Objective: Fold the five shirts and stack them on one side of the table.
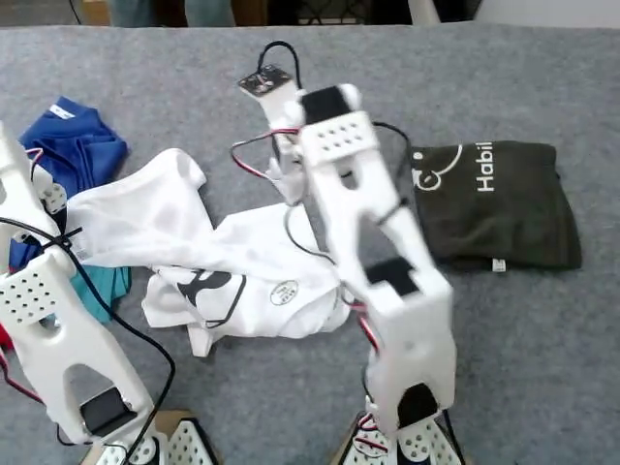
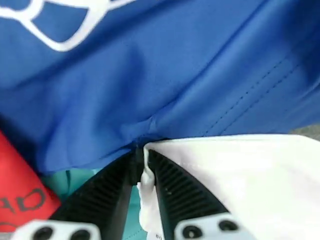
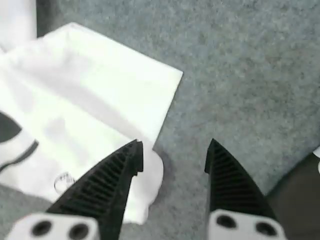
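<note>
Left wrist view: my left gripper (image 2: 141, 167) pinches the white shirt (image 2: 240, 180) edge; right wrist view: my right gripper (image 3: 173, 157), spread astride that shirt's edge, should bite low.

The grey counter (image 1: 542, 87) carries a blue shirt (image 1: 73, 145) far left, a white shirt (image 1: 242, 262) centre, a folded dark shirt (image 1: 494, 208) right.

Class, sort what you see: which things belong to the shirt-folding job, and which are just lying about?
Job: white shirt, blue shirt, teal shirt, red shirt, folded dark shirt, left gripper, right gripper.
Lying about: grey table cover, arm wiring.
</note>
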Motion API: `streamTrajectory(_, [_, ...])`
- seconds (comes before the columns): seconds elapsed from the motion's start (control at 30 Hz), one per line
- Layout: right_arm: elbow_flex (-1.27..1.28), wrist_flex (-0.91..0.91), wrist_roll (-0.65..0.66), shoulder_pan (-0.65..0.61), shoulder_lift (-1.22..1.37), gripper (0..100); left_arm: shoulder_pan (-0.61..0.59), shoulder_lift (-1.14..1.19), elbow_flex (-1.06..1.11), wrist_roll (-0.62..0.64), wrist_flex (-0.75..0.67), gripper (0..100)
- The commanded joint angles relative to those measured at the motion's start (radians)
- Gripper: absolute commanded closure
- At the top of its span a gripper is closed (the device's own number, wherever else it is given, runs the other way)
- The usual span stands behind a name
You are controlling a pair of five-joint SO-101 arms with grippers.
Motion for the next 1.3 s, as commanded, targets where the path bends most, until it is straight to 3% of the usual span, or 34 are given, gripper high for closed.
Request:
streamTrajectory(0.0, [-0.305, 0.048, -0.092, -0.034, 0.222, 78.9, 0.01, -0.066, 0.004, -0.006, -0.021, 97])
streamTrajectory(0.2, [-0.544, 0.057, -0.14, -0.034, 0.479, 78.9, 0.01, -0.066, 0.004, -0.006, -0.021, 97])
streamTrajectory(0.8, [-0.429, 0.048, -0.16, -0.015, 0.547, 79.5, 0.007, -0.066, -0.001, -0.005, -0.023, 97])
streamTrajectory(1.0, [-0.429, 0.037, -0.152, -0.015, 0.584, 98.8, 0.01, -0.066, 0.002, -0.003, -0.025, 97])
streamTrajectory(1.27, [-0.503, 0.057, -0.16, 0.028, 0.512, 98.5, 0.012, -0.074, -0.004, -0.003, -0.018, 97])
